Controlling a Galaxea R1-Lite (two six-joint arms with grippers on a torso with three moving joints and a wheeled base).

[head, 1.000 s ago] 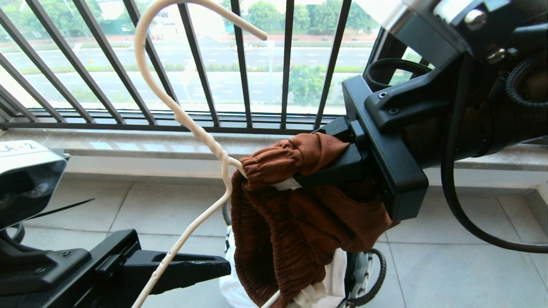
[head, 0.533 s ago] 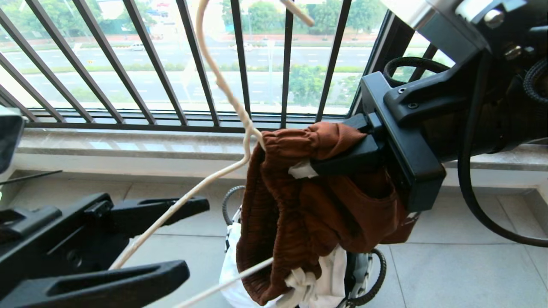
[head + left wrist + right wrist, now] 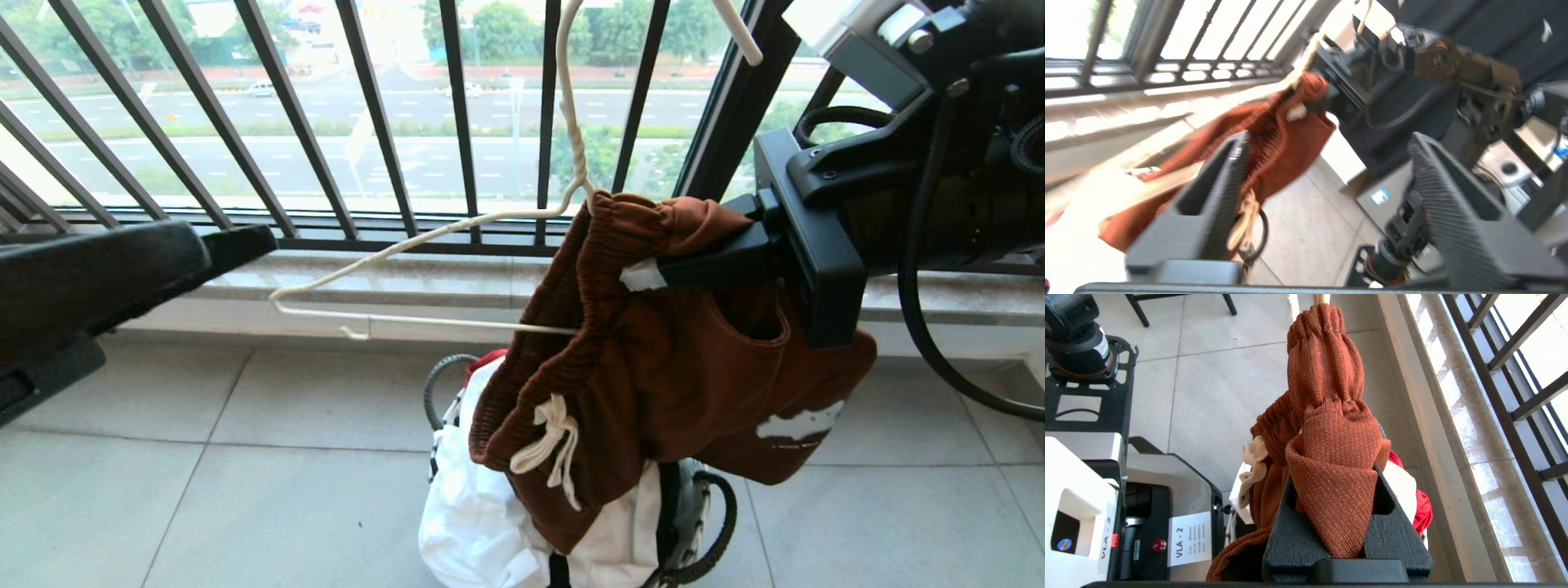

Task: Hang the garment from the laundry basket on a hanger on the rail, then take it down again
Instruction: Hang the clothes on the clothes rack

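One soft, light garment [image 3: 653, 359] hangs bunched from the right gripper [image 3: 653, 273], whose fingers are clamped on the gathered waistband; it is limp knit cloth that will sag and slide, so the elastic band looks the surest place to hold. Its waistband is threaded onto the right arm of the thin hanger [image 3: 424, 237], which is springy, likely slippery wire and juts leftward unsupported. At far left the left gripper [image 3: 98, 286] stands wide apart, holding nothing. Below, the laundry basket [image 3: 694, 523] sits on the floor with white cloth [image 3: 482, 531] in it. Behind stands the black window railing [image 3: 375, 106]; the hook rises out of view, and no rail shows.
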